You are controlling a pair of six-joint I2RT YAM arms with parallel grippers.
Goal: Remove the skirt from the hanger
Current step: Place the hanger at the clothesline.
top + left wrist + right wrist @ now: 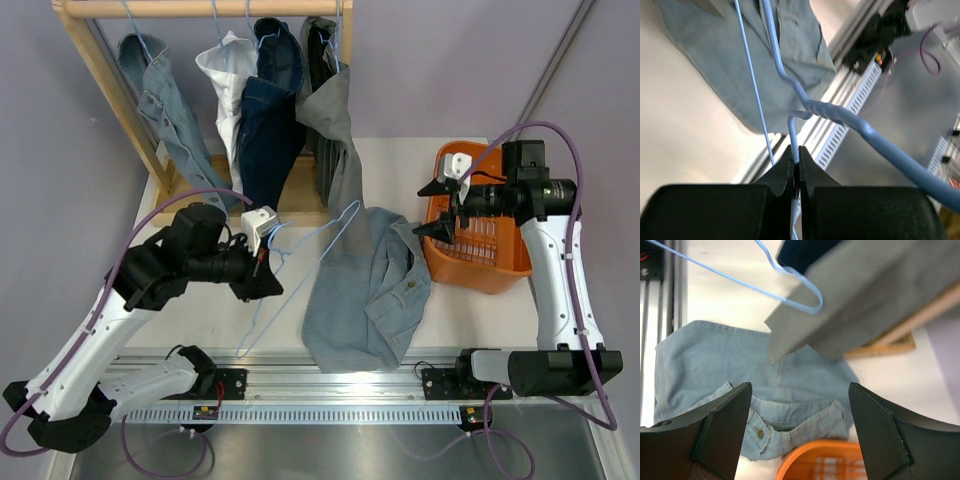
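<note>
the right gripper (800,387) has its two dark fingers (722,430) spread wide with nothing between them. just ahead and below the gap a denim skirt (740,355) lies flat on the pale table (725,305), its buttoned waistband nearest the fingers. an orange basket (820,460) rim shows beneath the gap. further ahead a blue wire hanger (819,302) crosses the lower edge of a hanging grey garment (875,295), beside a dark navy garment (800,252)
</note>
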